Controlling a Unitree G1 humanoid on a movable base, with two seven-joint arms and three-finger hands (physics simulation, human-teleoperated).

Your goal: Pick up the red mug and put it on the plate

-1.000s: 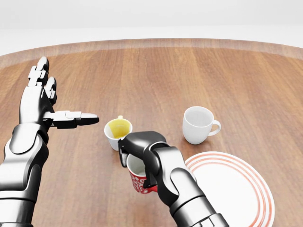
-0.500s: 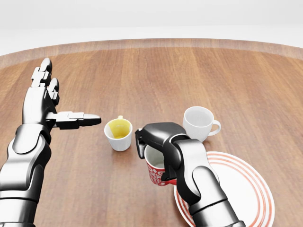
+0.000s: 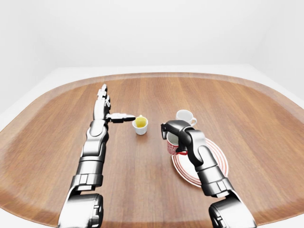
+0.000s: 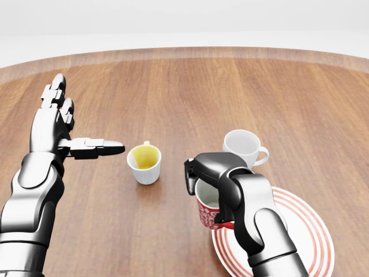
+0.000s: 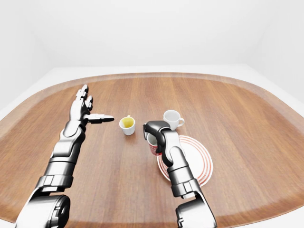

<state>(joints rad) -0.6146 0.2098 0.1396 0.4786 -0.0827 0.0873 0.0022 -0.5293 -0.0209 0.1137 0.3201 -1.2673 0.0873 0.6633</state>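
The red patterned mug (image 4: 206, 214) hangs upright in my right hand (image 4: 209, 173), whose fingers close over its rim and side. It sits at the left edge of the white plate with red rings (image 4: 302, 231), partly over the rim; whether it touches the plate I cannot tell. My fingers hide the mug's right side and part of its handle. In the left-eye view the mug (image 3: 172, 147) overlaps the plate's (image 3: 216, 164) left rim. My left hand (image 4: 72, 135) is held over the wood at the left with flat, open fingers, holding nothing.
A small white cup with a yellow inside (image 4: 144, 163) stands left of the mug. A plain white mug (image 4: 244, 148) stands just above the plate, close to my right hand. The round wooden table (image 3: 152, 95) extends all around.
My right hand has carried the red mug rightward, from beside the yellow cup to the plate's left rim. The left hand drifted slightly to the right.
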